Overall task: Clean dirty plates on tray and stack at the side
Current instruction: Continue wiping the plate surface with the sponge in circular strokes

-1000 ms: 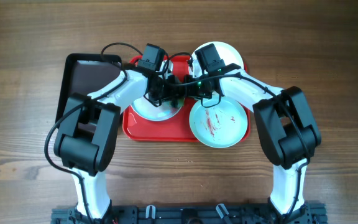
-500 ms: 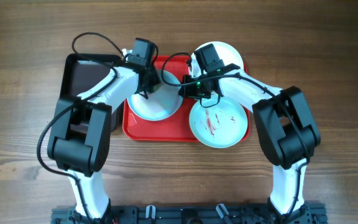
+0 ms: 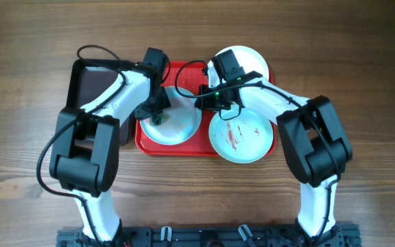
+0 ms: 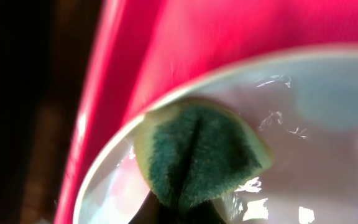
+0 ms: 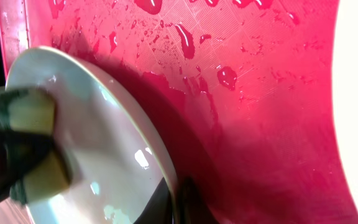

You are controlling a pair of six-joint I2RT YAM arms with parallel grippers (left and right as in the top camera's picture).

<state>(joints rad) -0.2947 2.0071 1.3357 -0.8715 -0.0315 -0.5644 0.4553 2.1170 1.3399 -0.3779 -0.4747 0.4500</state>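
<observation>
A pale mint plate (image 3: 180,127) stands tilted on the red tray (image 3: 177,149), and my right gripper (image 3: 203,96) is shut on its right rim. The right wrist view shows that rim pinched between the gripper (image 5: 178,202) tips. My left gripper (image 3: 158,115) is shut on a green and yellow sponge (image 4: 197,149), pressed onto the wet plate (image 4: 328,124) near its left edge. A second mint plate (image 3: 242,134) with dark red smears lies at the tray's right front. Behind it, at the tray's back right, sits a white plate (image 3: 249,58).
A narrower black tray (image 3: 91,86) lies left of the red tray, under the left arm. Water drops (image 5: 185,37) cover the red tray floor (image 5: 260,112). Bare wooden table (image 3: 362,55) surrounds both trays.
The left gripper swung from the plate's right edge out to the back left, then came down onto the plate's left part with the sponge. The right gripper kept its hold on the rim.
</observation>
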